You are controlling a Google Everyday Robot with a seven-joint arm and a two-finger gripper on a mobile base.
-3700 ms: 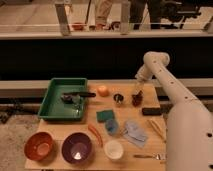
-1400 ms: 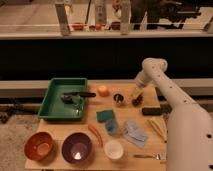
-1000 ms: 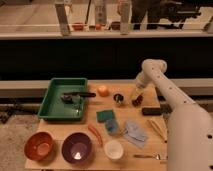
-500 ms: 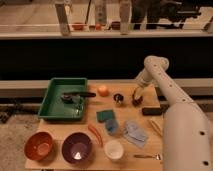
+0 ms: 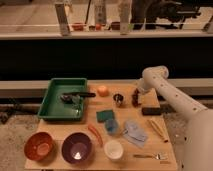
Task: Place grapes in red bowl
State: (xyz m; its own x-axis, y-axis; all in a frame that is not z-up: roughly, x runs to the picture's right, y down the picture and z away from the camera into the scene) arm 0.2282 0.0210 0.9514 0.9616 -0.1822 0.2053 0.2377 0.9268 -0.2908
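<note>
Dim warm light — wooden counter (image 5: 57,126), dark wall (image 5: 100,57) behind, pale window posts (image 5: 62,17) above; the pincer (image 5: 135,98) hangs low over the counter's far right.

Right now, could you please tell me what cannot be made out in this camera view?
- Camera view: the gripper sits at the grapes beside the metal cup, covering part of them, so contact cannot be told.
- Camera view: the dark item in the green tray is too small to identify.
- Camera view: the right edge cuts off the robot's base.

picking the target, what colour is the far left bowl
Orange-red bowl, camera view; gripper by grapes.
</note>
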